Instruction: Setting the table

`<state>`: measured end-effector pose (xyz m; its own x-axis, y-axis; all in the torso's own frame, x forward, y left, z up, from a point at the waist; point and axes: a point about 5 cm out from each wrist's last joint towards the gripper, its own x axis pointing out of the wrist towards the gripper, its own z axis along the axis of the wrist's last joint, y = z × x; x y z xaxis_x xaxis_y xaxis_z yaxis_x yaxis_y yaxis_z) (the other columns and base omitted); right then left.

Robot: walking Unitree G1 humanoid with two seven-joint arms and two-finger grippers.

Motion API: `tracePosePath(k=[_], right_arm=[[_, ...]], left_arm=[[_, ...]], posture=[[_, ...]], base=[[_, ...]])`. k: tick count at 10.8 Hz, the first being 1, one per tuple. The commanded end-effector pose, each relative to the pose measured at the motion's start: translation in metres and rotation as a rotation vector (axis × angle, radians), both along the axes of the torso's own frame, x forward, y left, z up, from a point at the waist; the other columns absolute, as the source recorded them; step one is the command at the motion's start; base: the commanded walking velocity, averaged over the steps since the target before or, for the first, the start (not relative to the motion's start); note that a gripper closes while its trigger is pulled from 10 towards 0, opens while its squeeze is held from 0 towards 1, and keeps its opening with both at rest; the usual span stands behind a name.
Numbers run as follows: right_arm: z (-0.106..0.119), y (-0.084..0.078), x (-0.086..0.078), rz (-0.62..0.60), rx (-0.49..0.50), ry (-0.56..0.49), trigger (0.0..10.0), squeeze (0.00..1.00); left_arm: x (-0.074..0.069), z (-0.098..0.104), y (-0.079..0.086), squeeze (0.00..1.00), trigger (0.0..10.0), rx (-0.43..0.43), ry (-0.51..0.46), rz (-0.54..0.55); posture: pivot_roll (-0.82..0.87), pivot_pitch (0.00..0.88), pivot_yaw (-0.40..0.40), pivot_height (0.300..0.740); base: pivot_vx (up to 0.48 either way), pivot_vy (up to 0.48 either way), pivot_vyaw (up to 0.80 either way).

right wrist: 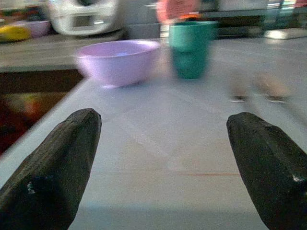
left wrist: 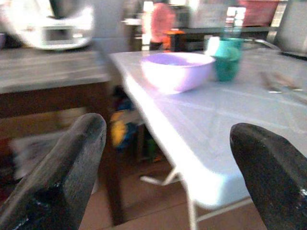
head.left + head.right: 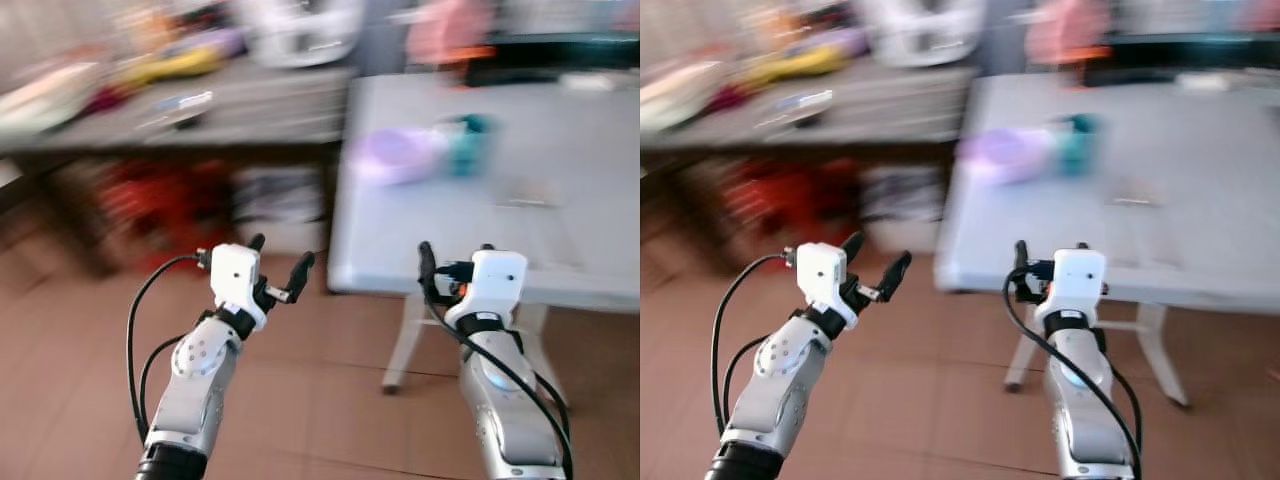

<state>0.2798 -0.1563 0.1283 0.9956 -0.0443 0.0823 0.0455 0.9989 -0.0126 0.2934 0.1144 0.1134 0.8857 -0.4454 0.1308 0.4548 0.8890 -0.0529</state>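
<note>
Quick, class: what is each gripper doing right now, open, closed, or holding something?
Left gripper: open, holding nothing, short of the table.
Right gripper: open, holding nothing, at the table's edge.

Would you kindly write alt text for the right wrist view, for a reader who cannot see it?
Seen between the right gripper's two open black fingers, a lilac bowl and a teal cup stand side by side on a pale grey table. The picture is blurred; something small and indistinct lies on the table beyond the cup.
</note>
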Motion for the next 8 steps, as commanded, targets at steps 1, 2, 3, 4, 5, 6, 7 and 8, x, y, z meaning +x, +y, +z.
tracePosePath(k=[1, 2, 3, 4, 5, 6, 7, 8], right_arm=[[-0.0005, 0.0017, 0.0014, 0.012, 0.0, 0.002, 10.0, 0.0], [-0.0004, 0.002, 0.0017, 0.013, -0.002, 0.001, 10.0, 0.0], [-0.0002, 0.0026, 0.0019, 0.015, -0.005, -0.001, 10.0, 0.0], [0.0006, 0.0039, 0.0018, 0.024, -0.026, -0.005, 10.0, 0.0], [0.0015, 0.0056, 0.001, 0.038, -0.045, -0.015, 10.0, 0.0], [0.0013, 0.0069, 0.0001, 0.048, -0.044, -0.017, 10.0, 0.0], [0.0008, 0.0072, -0.0001, 0.044, -0.042, -0.016, 10.0, 0.0], [0.0005, 0.0074, -0.0002, 0.043, -0.043, -0.015, 10.0, 0.0]], left_arm=[[0.0001, 0.0028, 0.0027, 0.0, 10.0, 0.005, -0.01, 0.0], [0.0, 0.0025, 0.003, 0.0, 10.0, 0.007, -0.009, 0.0], [0.0, 0.0025, 0.0027, 0.0, 10.0, 0.009, -0.01, 0.0], [0.0002, 0.002, 0.0025, 0.0, 10.0, 0.012, -0.011, 0.002], [0.0, 0.0021, 0.0027, 0.0, 10.0, 0.012, -0.011, 0.002], [-0.0002, 0.0014, 0.0024, 0.0, 10.0, 0.016, -0.009, 0.004], [-0.0005, 0.0008, 0.0023, 0.0, 10.0, 0.018, -0.008, 0.004], [-0.0007, 0.0008, 0.0023, 0.0, 10.0, 0.021, -0.008, 0.004]], posture=[[-0.1, 0.056, 0.125, 0.74], [-0.1, 0.054, 0.125, 0.74], [-0.1, 0.054, 0.126, 0.74], [-0.1, 0.055, 0.127, 0.74], [-0.1, 0.056, 0.129, 0.74], [-0.1, 0.057, 0.129, 0.74], [-0.1, 0.058, 0.129, 0.74], [-0.1, 0.06, 0.13, 0.74]], base=[[0.319, 0.0, -0.41], [0.311, 0.0, 0.0], [0.315, 0.0, 0.0], [0.304, 0.0, 0.0], [0.3, 0.0, 0.0], [0.277, 0.0, 0.8], [0.262, 0.0, 0.8], [0.255, 0.0, 0.69]])
